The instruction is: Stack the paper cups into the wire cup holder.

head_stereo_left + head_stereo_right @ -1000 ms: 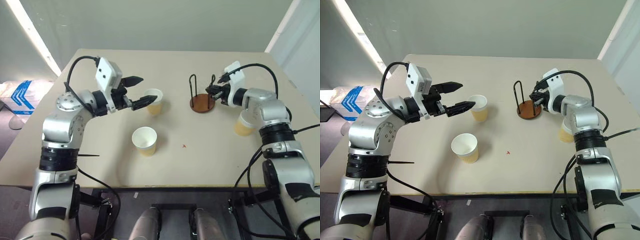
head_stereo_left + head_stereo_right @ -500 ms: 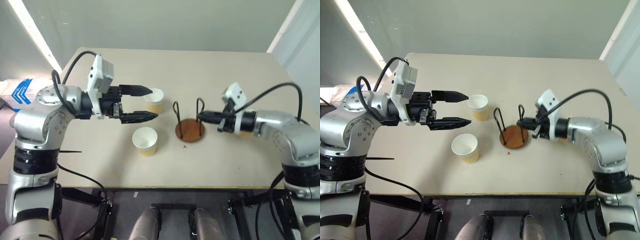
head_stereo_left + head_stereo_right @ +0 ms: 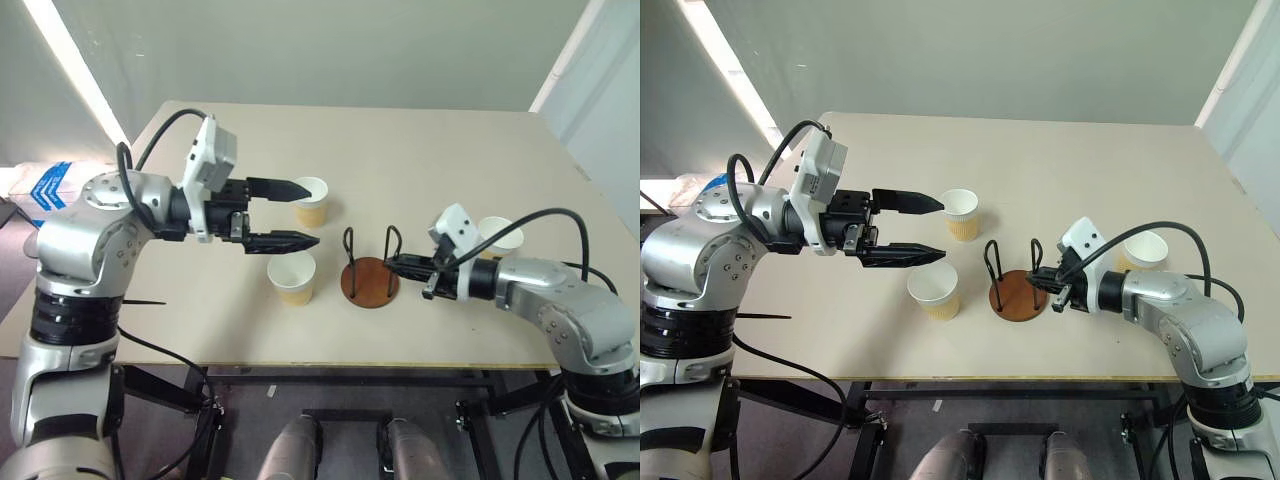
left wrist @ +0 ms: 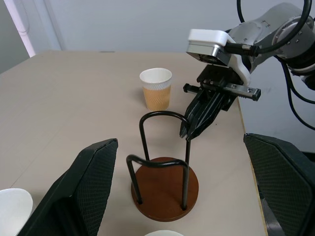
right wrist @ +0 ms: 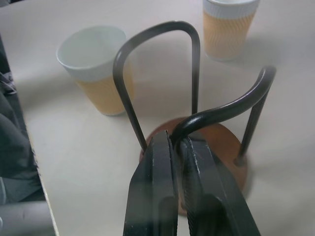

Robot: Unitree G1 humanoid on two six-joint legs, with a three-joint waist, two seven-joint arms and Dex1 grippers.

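Note:
The wire cup holder [image 3: 369, 284], a reddish-brown disc with two black wire loops, stands near the table's front middle. My right gripper [image 3: 392, 263] is shut on the top of its right-hand loop, seen close up as the wire loop [image 5: 221, 110] pinched between the fingers [image 5: 155, 196]. Three paper cups stand upright: one [image 3: 292, 278] just left of the holder, one [image 3: 311, 200] behind it, and one [image 3: 497, 236] behind my right forearm. My left gripper [image 3: 313, 214] hangs open above the two left cups, pointing right toward the holder, with nothing between its fingers [image 4: 93, 187].
The beige table [image 3: 450, 150] has bare room at the back and on the right. Its front edge runs close below the holder. A blue-and-white package [image 3: 40, 185] lies on the floor off the table's left side. Black cables loop from both wrists.
My right gripper has dragged the holder from the back right to the front middle, beside the near cup. The left gripper has barely moved, still open.

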